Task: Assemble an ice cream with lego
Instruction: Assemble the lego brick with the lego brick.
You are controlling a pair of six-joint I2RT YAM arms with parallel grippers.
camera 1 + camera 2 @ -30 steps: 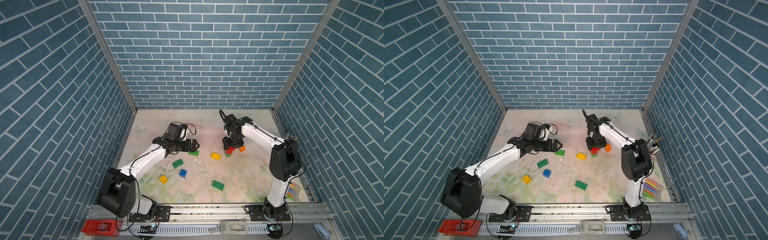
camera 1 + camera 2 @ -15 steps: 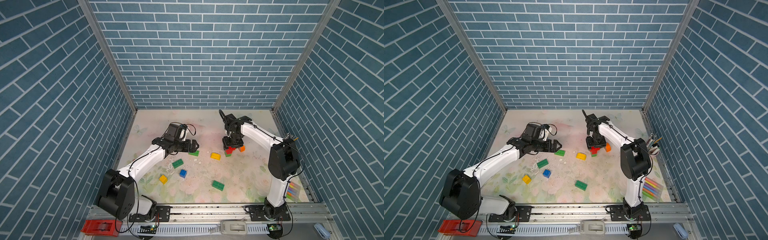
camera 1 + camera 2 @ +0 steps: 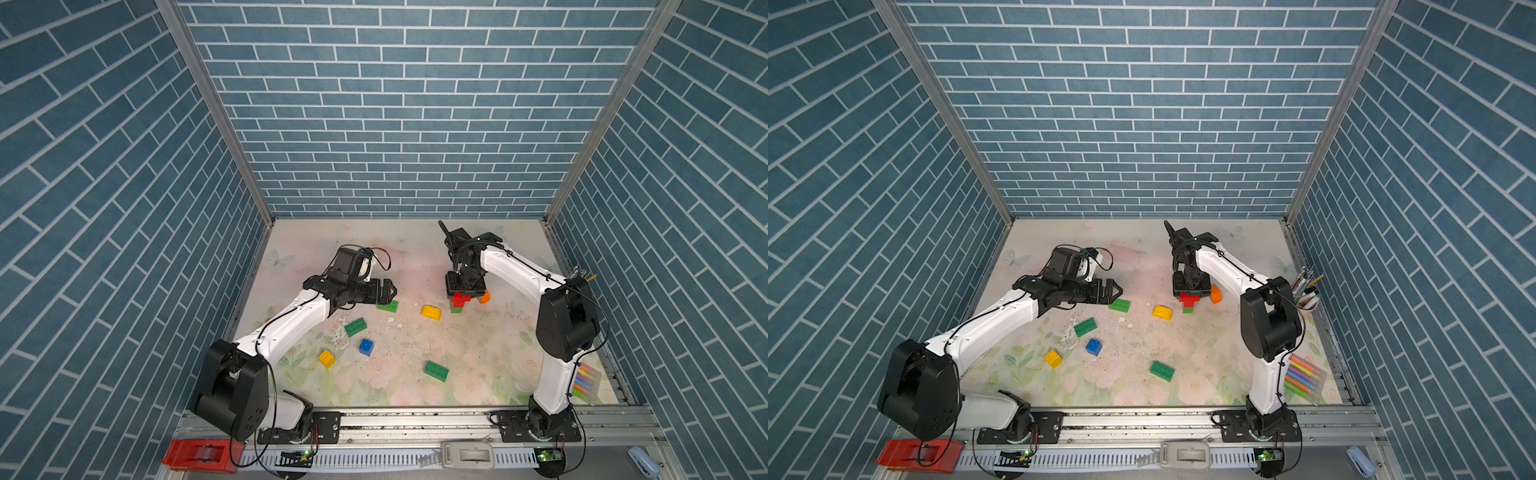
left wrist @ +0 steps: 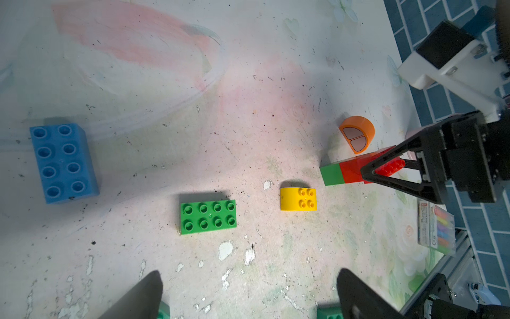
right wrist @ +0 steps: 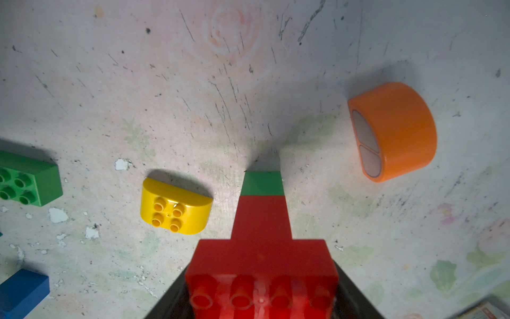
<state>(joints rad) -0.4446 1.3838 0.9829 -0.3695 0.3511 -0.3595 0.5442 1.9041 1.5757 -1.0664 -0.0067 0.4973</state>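
Note:
My right gripper points down and is shut on the wide red brick that tops a lego stack. Below it are a narrower red brick and a green base, which stands at the mat. An orange round-topped piece lies on its side just right of the stack. A yellow round-topped piece lies to its left. My left gripper hovers open and empty beside a green oblong brick.
Loose lego lies mid-mat: a green brick, a small blue one, a yellow one and another green one. A long blue brick shows in the left wrist view. The marker pack lies by the right wall.

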